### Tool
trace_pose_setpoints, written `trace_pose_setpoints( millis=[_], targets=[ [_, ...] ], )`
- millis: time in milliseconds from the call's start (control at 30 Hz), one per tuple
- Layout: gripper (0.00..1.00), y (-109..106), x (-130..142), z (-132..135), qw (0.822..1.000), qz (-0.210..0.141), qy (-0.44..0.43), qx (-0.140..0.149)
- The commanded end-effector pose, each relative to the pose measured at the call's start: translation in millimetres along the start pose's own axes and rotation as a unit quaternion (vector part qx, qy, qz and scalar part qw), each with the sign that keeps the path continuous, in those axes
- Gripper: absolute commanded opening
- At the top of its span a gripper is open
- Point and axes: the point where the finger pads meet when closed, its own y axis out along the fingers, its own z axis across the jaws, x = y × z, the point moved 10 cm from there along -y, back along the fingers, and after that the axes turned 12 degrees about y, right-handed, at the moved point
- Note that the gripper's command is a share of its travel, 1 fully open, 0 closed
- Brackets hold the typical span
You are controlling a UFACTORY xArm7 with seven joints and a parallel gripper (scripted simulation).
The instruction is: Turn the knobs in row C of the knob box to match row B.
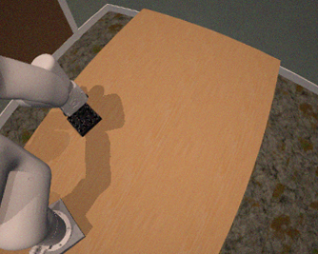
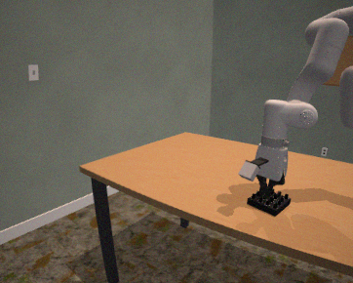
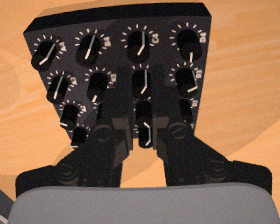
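Note:
The black knob box [image 1: 83,120] [image 2: 263,208] [image 3: 117,11] stands on the table. My gripper [image 2: 266,191] [image 3: 141,83] points down over it, its fingers straddling row C. It is closed on knob C3 [image 3: 138,82], whose line runs up its side in the wrist view. Knob C4 [image 3: 136,46] lies beyond the tips, its line toward the upper right. C2 [image 3: 143,108] and C1 [image 3: 142,134] show between the fingers. Knob B4 [image 3: 87,50] has its line upward; B3 [image 3: 96,86] has it low. B2 is mostly hidden and B1 is hidden by the left finger.
Row A shows at the left in the wrist view, with A4 [image 3: 44,54] and A3 [image 3: 57,89]. Row D is at the right, with D4 [image 3: 189,42] and D3 [image 3: 185,80]; its near end is partly hidden. The wooden table [image 1: 177,133] [image 2: 161,171] extends around the box.

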Motion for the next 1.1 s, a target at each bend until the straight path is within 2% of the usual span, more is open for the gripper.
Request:
trace_pose_setpoints(
  millis=[0, 567, 1000, 1067],
  targets=[
    [0.08, -0.6, -0.8, 0.2, 1.0, 0.001, -0.008, 0.0],
    [0.08, -0.6, -0.8, 0.2, 0.995, 0.001, -0.097, 0.001],
    [0.08, -0.6, -0.8, 0.2, 0.973, 0.001, -0.232, 0.001],
    [0.08, -0.6, -0.8, 0.2, 0.973, 0.001, -0.232, 0.001]
  ],
)
